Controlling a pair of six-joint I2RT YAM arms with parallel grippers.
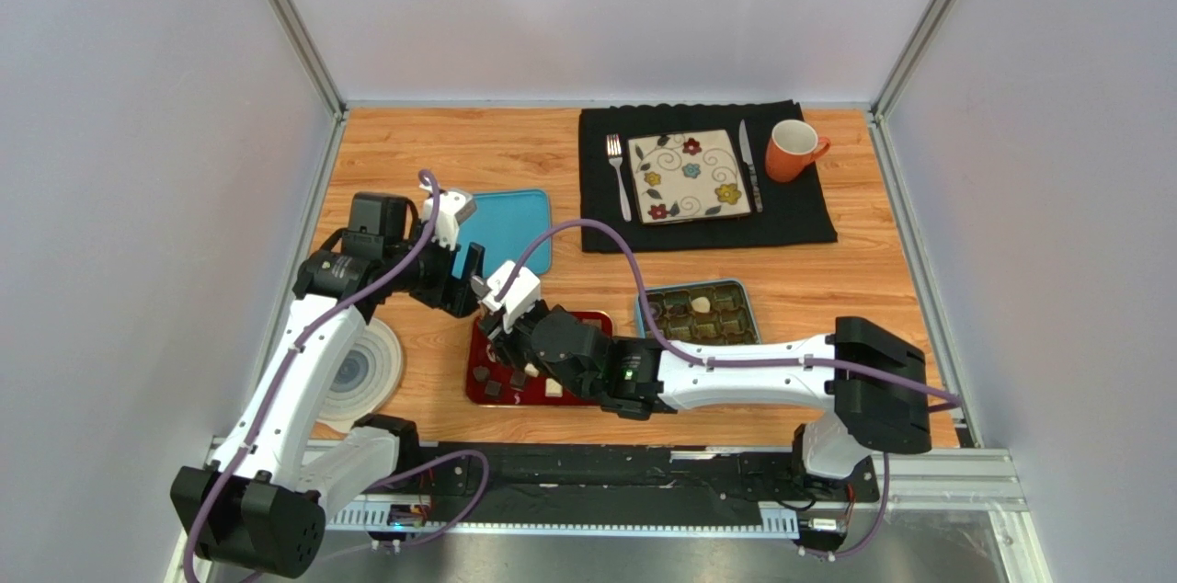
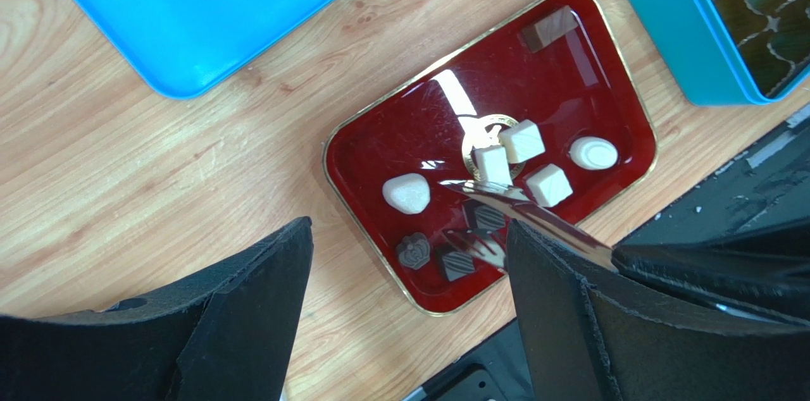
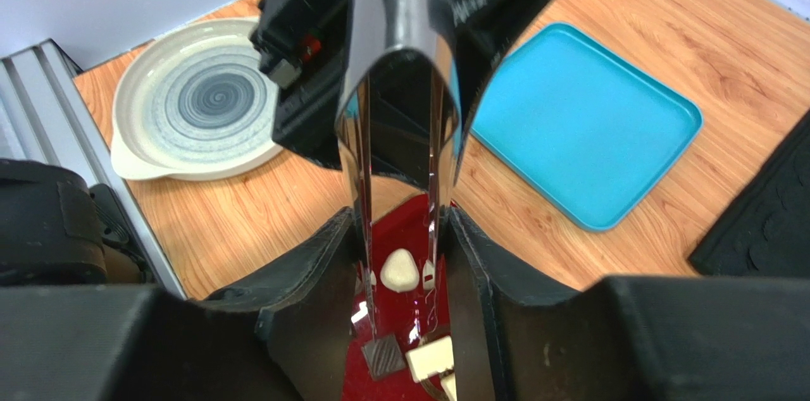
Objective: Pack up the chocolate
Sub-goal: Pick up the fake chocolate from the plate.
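Now tray [image 2: 380, 131]: five white, four dark chocolates [image 2: 411, 192]; right gripper [image 3: 399, 259] grips tongs [image 3: 399, 88]; left gripper [image 2: 407, 230] wide, empty.

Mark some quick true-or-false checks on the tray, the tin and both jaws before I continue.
The right jaws clamp metal tongs. True.
The left jaws hold a white chocolate. False: they stand open and empty.
The red tray holds dark and white chocolates. True.
The blue tin is closed. False: it is open, its compartments showing.
The orange mug stands on the black placemat. True.
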